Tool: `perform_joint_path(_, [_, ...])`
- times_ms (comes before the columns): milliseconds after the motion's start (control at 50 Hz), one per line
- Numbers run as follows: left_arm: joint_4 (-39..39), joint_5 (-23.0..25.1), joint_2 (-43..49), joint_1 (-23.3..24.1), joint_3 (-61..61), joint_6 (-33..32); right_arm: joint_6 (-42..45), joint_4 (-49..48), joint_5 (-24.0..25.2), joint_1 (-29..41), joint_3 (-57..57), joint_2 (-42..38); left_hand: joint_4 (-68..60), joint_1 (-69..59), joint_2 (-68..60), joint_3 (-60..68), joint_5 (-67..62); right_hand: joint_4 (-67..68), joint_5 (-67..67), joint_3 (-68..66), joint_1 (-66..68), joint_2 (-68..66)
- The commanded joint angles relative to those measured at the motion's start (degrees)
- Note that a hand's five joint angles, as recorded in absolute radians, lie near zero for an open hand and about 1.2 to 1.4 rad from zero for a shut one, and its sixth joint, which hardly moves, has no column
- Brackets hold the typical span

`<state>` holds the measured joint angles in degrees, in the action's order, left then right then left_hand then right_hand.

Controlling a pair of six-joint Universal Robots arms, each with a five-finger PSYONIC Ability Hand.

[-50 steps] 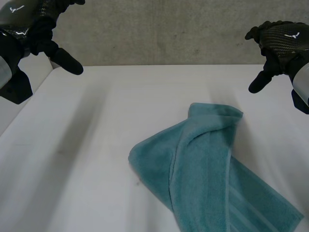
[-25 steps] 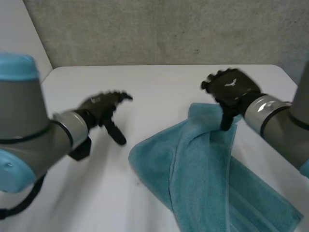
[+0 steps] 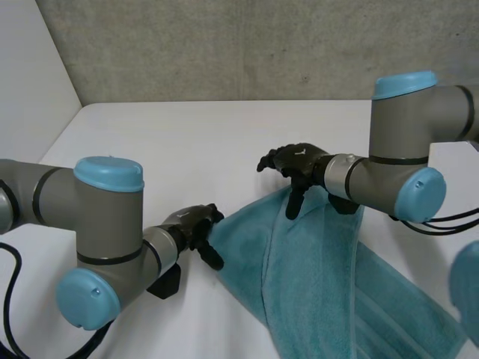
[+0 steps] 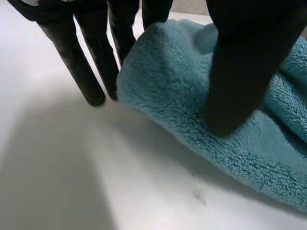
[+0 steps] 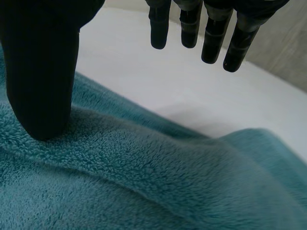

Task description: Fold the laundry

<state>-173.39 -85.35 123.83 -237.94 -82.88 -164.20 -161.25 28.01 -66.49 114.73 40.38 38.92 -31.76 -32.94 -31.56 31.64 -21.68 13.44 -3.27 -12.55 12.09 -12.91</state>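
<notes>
Teal towel point(image 3: 322, 284) lies bunched at lower right of the head view, on the white counter point(image 3: 187, 134). Left hand point(image 3: 196, 224) at its left corner, lower centre: thumb on the cloth, fingers straight beside the edge, not pinching. Right hand point(image 3: 299, 163) at its far edge, centre: thumb tip over the cloth, fingers straight and spread.

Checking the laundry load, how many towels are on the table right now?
1. A teal towel lies rumpled on the white table, the left hand at its left corner, the right hand at its far edge. Folds could hide smaller items.
</notes>
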Motion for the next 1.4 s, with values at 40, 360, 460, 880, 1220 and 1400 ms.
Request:
perform_joint_path(40, [-4.5,-1.9,0.1,0.8,-0.3,-0.7,-1.5,8.3,5.2,-0.1,-11.4,-9.3,-48.2,-47.1,-48.4,48.4,-48.3,1.9,-2.0,-2.7,3.2,-2.4])
perform_joint_path(360, [-9.7,-3.9,-7.1,0.6,9.5,-14.7,-4.9,0.9,-3.7,0.1,-33.7,-10.5,-48.2,-47.1,-48.4,48.4,-48.3,66.6,-66.7,-67.4,67.9,-67.1])
perform_joint_path(460, [-14.8,-5.3,-11.4,0.5,18.7,-21.5,-8.6,-13.0,-12.1,0.2,-36.4,-2.8,-48.2,-47.1,-48.4,48.4,-48.3,66.6,-66.7,-67.4,67.9,-67.1])
perform_joint_path(880, [-25.9,-12.8,-21.7,3.6,-11.4,-24.9,-6.5,-37.2,-10.2,1.5,29.8,23.7,-48.2,-47.1,-48.4,48.4,-48.3,66.6,-66.7,-67.4,67.9,-67.1])
perform_joint_path(1220, [-25.4,-12.8,-14.8,4.9,-20.7,-24.6,4.2,-31.8,-10.0,0.4,50.6,24.5,-23.1,-21.9,-23.3,23.2,-23.2,66.6,-66.7,-67.4,67.9,-67.1])
perform_joint_path(1400, [-25.1,-13.2,-15.8,4.8,-20.6,-25.0,-1.6,-32.4,-10.0,-0.3,50.2,30.2,19.0,20.2,18.8,-18.9,18.9,66.6,-66.7,-67.4,67.9,-67.1])
